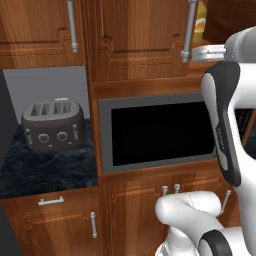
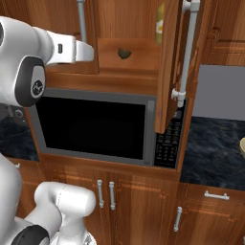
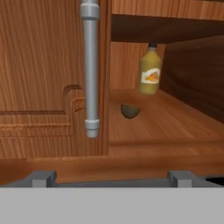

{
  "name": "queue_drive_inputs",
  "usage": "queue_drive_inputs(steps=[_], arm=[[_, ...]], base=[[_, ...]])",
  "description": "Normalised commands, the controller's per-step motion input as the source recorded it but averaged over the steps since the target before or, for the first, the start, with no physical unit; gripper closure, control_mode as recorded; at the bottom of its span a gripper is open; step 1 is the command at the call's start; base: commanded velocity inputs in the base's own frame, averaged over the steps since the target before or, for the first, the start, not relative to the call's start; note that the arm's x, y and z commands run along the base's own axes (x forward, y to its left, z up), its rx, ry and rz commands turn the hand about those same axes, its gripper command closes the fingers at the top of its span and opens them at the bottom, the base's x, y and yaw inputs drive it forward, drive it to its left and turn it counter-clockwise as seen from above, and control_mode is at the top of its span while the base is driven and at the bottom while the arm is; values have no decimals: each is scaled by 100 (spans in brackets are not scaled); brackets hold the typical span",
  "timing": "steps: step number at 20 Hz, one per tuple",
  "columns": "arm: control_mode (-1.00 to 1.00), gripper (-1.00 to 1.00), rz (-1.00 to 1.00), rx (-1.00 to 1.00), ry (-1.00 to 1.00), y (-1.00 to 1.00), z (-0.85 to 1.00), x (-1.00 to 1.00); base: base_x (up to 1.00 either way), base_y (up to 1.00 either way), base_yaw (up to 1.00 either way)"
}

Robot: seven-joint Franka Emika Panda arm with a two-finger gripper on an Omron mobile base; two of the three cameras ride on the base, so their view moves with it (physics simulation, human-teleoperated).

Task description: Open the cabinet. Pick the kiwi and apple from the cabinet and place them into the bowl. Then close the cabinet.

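Observation:
The cabinet (image 2: pixel 129 64) has its right door (image 2: pixel 170 72) swung open and its left door (image 3: pixel 43 87) shut. On its shelf lies the kiwi (image 3: pixel 130 111), a small brown-green oval, also seen from the right base (image 2: pixel 124 53). A tall yellow bottle (image 3: pixel 150 72) stands behind it. The apple is hidden. My gripper (image 3: pixel 112 179) is open and empty, in front of the shelf's front edge and below the left door's silver bar handle (image 3: pixel 90 65). My white hand (image 1: pixel 207 52) is level with the shelf. A cream bowl (image 2: pixel 242 146) peeks in at the right edge.
A built-in microwave (image 1: pixel 160 132) sits right under the cabinet. A dark toaster (image 1: pixel 52 125) stands on the dark counter (image 1: pixel 50 170) to the left. More counter (image 2: pixel 215 148) lies right of the microwave. Low cabinets with short handles (image 2: pixel 112 194) run below.

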Motion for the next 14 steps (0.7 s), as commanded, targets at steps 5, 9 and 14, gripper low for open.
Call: queue_drive_inputs(steps=[5, 9, 14], arm=[[-100, -100, 2, 3, 4, 17, 8, 15], [-100, -100, 0, 0, 0, 9, 5, 34], [-100, -100, 0, 0, -1, 3, 0, 42]], base=[[0, 0, 0], [0, 0, 0], [0, 0, 0]])
